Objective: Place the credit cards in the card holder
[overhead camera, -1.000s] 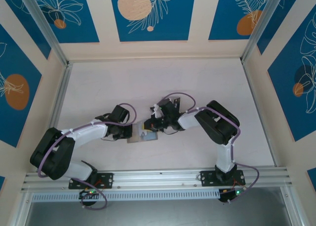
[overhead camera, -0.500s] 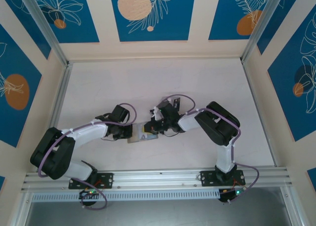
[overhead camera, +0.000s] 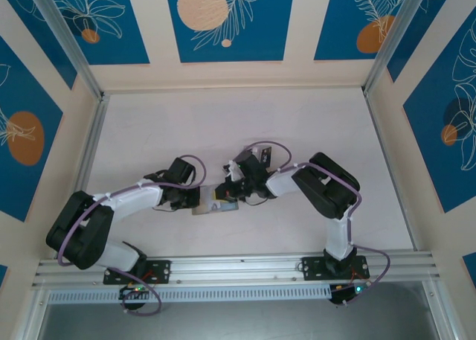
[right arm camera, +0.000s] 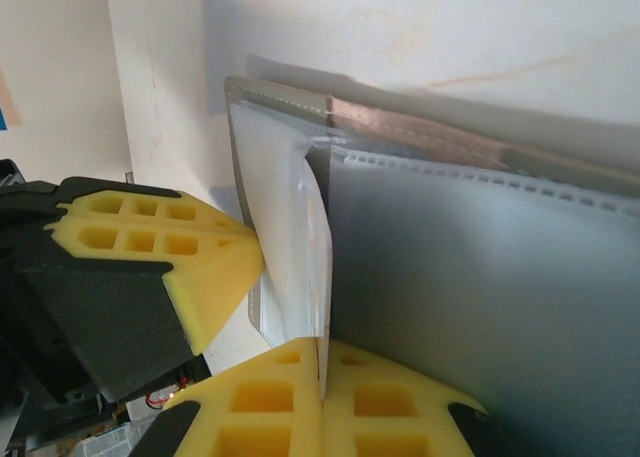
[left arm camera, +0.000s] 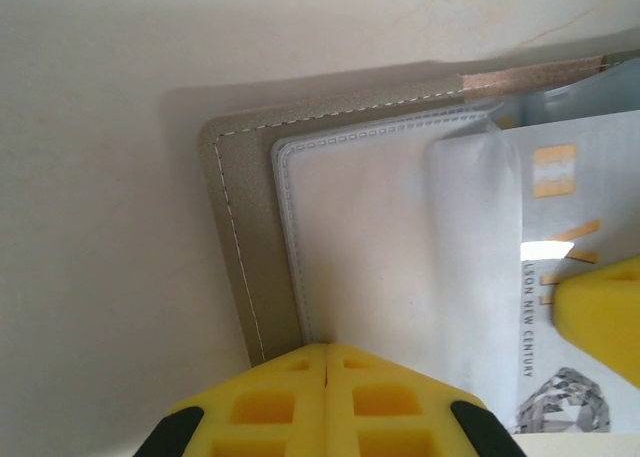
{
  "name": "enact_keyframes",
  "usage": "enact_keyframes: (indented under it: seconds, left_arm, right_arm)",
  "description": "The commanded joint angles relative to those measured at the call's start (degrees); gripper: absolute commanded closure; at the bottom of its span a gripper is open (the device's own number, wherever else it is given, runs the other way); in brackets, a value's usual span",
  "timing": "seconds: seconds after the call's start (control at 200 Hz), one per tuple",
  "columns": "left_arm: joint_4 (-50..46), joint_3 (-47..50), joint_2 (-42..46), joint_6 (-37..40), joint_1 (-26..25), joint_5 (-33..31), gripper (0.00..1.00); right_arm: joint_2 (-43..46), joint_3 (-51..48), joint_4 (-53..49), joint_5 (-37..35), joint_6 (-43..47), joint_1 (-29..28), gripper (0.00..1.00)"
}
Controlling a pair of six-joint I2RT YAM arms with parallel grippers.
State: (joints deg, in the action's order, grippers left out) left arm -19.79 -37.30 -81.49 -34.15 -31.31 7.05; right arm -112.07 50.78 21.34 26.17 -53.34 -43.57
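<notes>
Lab enclosure: aluminium rails (overhead camera: pixel 238 265), patterned panels (overhead camera: pixel 223 20).

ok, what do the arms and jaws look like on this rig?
Both the left arm and right arm have white tubular links between bulky black joint housings, with a purple cable looped along each. Black base mounts carry a small green light. Jaws wear yellow foam-like pads moulded with square recesses, on black backing.

Bright, even light; soft shadows; wrist close-ups slightly blurred.
</notes>
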Motion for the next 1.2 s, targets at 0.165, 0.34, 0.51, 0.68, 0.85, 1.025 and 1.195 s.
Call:
enact_keyframes:
  seconds: [0.165,0.34,0.51,0.68,0.85,1.025,1.195]
  left_arm:
    - [-1.9,1.6,-2.4,-0.7,-0.5,-2.0,0.95]
    - [-2.0,1.7,-2.2,-0.9,-0.5,-2.3,0.95]
    - [-1.3,2.4,-2.4,-1.1,-0.5,-2.1,0.95]
    - [-0.9,2.9,-2.2,-1.4,-0.5,-2.0,0.96]
    - [-0.7,3.1,-2.0,-1.5,-0.5,-2.0,0.96]
    - [-0.7,3.2,-1.9,-1.4,-0.5,-1.9,0.96]
    - [-0.7,3.4,-1.6,-1.5,-0.5,-2.0,0.96]
  right_arm:
    - [-3.7,3.4,-8.5,-2.0,2.4,-3.3,0.98]
    - [-1.7,3.7,-13.6,-2.9,5.6,-3.9,0.86]
    - [3.3,6.4,-26.8,-6.0,11.9,-3.8,0.67]
    - [5.6,9.8,-36.8,-8.4,15.5,-3.2,0.62]
    - [6.4,11.8,-41.5,-12.3,16.8,-3.1,0.64]
    - [6.4,13.5,-42.4,-13.9,17.2,-3.3,0.94]
    - [5.3,15.7,-43.7,-15.4,18.2,-3.4,1.00]
